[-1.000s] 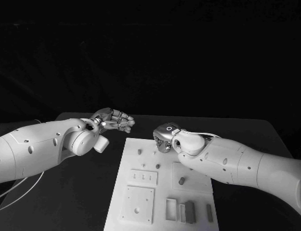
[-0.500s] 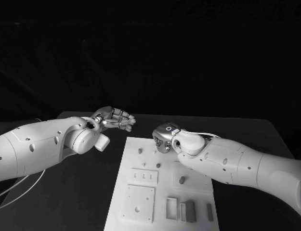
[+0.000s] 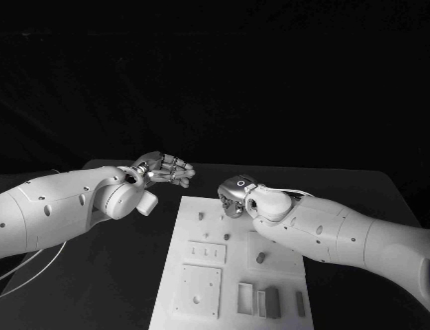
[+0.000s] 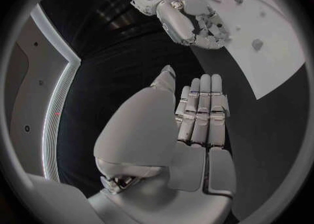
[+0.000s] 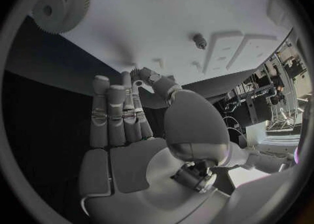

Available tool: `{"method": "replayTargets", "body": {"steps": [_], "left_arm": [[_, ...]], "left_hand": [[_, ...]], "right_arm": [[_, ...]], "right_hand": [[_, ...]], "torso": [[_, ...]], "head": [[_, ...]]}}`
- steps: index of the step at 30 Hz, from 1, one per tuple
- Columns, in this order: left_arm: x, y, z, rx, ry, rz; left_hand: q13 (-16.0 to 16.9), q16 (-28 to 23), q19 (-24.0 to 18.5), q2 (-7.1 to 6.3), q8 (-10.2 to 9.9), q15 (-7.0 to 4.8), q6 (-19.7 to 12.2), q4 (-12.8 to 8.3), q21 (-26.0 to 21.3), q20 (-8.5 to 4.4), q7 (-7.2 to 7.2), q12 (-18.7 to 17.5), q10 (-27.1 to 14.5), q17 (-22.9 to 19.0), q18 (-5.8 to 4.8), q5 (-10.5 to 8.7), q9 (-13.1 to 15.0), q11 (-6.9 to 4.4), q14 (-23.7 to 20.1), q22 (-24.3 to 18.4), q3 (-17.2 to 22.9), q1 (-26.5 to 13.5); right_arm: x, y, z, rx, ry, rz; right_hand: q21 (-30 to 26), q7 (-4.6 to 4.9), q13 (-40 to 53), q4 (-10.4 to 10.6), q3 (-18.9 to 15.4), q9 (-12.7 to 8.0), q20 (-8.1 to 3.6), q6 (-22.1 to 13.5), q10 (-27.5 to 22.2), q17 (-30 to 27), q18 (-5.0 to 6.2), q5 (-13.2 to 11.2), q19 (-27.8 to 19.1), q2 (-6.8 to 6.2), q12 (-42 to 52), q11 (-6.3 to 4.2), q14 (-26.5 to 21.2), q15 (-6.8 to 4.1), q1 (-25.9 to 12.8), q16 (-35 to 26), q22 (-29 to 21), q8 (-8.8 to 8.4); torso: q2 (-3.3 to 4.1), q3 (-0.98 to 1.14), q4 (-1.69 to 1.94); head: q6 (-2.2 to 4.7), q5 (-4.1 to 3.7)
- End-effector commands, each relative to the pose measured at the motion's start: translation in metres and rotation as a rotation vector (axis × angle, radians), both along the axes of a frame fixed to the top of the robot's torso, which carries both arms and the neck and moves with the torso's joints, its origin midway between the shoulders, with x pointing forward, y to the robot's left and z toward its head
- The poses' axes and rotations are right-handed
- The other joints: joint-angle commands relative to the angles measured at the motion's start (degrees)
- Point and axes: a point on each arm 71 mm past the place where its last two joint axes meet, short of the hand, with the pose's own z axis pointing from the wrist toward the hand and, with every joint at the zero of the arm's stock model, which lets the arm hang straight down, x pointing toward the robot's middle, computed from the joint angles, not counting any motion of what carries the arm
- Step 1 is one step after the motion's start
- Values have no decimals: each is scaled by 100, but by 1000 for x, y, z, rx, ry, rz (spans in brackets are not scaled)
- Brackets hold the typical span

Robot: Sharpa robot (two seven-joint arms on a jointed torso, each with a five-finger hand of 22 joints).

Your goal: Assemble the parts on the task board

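The task board (image 3: 200, 289) lies in the middle of the black table (image 3: 106, 289), running from the near edge toward the far side. Small parts rest on it: a short peg (image 3: 259, 258) near the middle, slim blocks (image 3: 270, 302) standing in slots at the near end, and a gear (image 5: 57, 0) by one corner of the board, close to the right hand.

The left hand (image 3: 163, 170) hovers over bare table just off the board's far left corner. In its wrist view the fingers (image 4: 204, 110) lie straight and side by side, the thumb tucked alongside, and nothing is in the palm; it reads as flat and empty rather than clenched.

The right hand (image 3: 237, 198) sits at the board's far end, low over the white surface. Its wrist view shows the fingers (image 5: 118, 114) extended together, thumb bent across toward them, with a small part pinched between thumb and finger. Whether the fingertips touch the board cannot be told.

A small part is in the right hand, and the assembly looks barely begun. The risk from here lies at the right hand: it is low and close to the gear, and a sideways brush could knock that gear off the board. The 2 hands are also near each other, so a reach by the left across the corner could bump the right.
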Motion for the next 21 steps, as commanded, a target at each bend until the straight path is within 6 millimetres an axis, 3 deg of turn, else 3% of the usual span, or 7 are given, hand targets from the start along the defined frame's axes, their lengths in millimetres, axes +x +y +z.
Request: {"method": "replayTargets", "body": {"steps": [1,21], "left_arm": [[1,-2,3,-5,-10,-9],[1,-3,4,-2,-12,-7]], "left_hand": [[-8,-38,35,-5,-39,-1,-43,-6,-35,-2,160,-29,-7,9,100,4,-8,20,25,7,42,-62],[-7,-45,38,-4,-38,-2,-41,-6,-38,-3,160,-31,-4,22,99,4,-10,20,30,12,46,-68]], "right_arm": [[-1,2,0,-2,-5,16],[0,1,-3,-19,23,9]], "right_hand": [[34,40,-7,-6,37,-2,-35,-17,-27,-5,181,-8,5,-7,-40,2,17,-5,-38,30,135,-5],[52,67,-31,-6,44,-11,-31,-76,-82,-21,181,-33,-29,-69,-75,30,-22,23,-50,70,132,-49]], "torso": [[5,2,-3],[-2,-1,-5]], "head": [[6,10],[-18,35]]}}
